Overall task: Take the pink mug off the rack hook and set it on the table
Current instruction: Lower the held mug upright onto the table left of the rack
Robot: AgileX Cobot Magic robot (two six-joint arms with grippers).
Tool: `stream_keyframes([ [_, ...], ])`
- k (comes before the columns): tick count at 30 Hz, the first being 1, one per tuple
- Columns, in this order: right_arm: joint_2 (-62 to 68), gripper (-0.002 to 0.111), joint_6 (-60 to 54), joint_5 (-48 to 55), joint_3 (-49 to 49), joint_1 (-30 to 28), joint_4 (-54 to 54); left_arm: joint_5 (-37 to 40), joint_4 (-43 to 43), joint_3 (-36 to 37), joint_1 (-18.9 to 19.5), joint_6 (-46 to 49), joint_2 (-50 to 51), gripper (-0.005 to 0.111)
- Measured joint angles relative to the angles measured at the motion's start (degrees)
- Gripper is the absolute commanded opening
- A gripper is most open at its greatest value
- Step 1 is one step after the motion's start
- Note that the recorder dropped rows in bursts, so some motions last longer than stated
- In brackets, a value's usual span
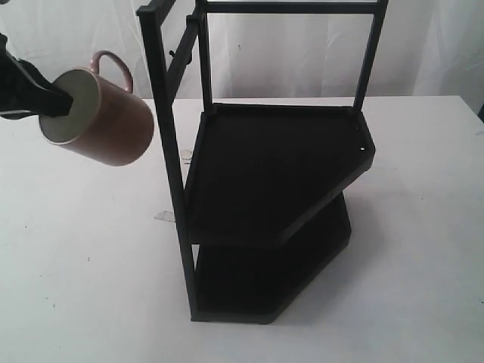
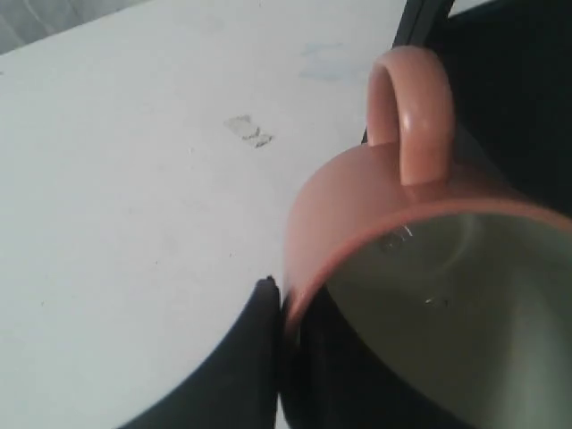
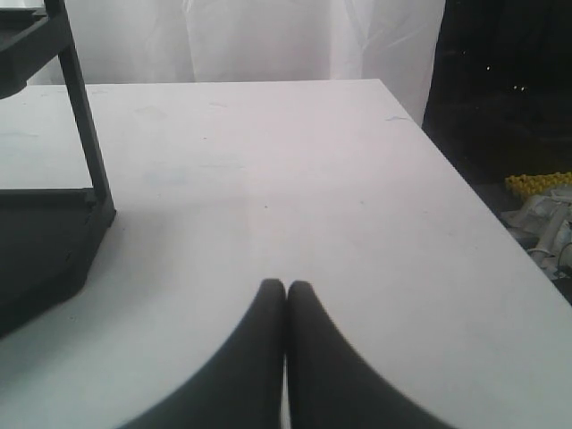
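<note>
The pink mug (image 1: 98, 117) hangs tipped on its side, clear of the rack hook (image 1: 175, 54), at ten o'clock from the rack (image 1: 265, 166), above the worktop (image 1: 83, 265). My left claw (image 2: 286, 340) pinches only its rim, seemingly thinly, so it could swivel or slip. My right claw (image 3: 285, 295) is pressed together.

White curtain (image 1: 68, 30), small grey scrap (image 1: 164, 216), yellow lumpy object (image 3: 536, 183).

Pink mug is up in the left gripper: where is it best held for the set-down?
The rim wall, entered from the open mouth: the pink mug lies tilted with its mouth facing the left gripper, one finger inside, one outside. The handle points up, clear of that pinch, so this hold looks sound.
</note>
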Motion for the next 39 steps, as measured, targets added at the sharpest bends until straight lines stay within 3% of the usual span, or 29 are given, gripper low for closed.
stream_keyframes([
  [5, 0.0, 0.000, 0.0, 0.0, 0.0, 0.0, 0.0, 5.6, 13.2, -2.6, -3.7, -10.0, 0.0, 0.000],
  [10, 0.0, 0.000, 0.0, 0.0, 0.0, 0.0, 0.0, 9.7, 18.2, -2.9, -6.5, -12.2, 2.1, 0.000],
  [18, 0.0, 0.000, 0.0, 0.0, 0.0, 0.0, 0.0, 9.4, 18.4, -2.8, -7.1, -12.4, 8.9, 0.000],
  [24, 0.0, 0.000, -0.4, 0.0, 0.0, 0.0, 0.0, 4.0, 18.1, -1.4, -7.1, -12.4, 13.6, 0.000],
  [39, 0.0, 0.000, -0.4, 0.0, 0.0, 0.0, 0.0, -2.0, 14.5, -1.3, -7.1, -12.4, 14.8, 0.000],
])
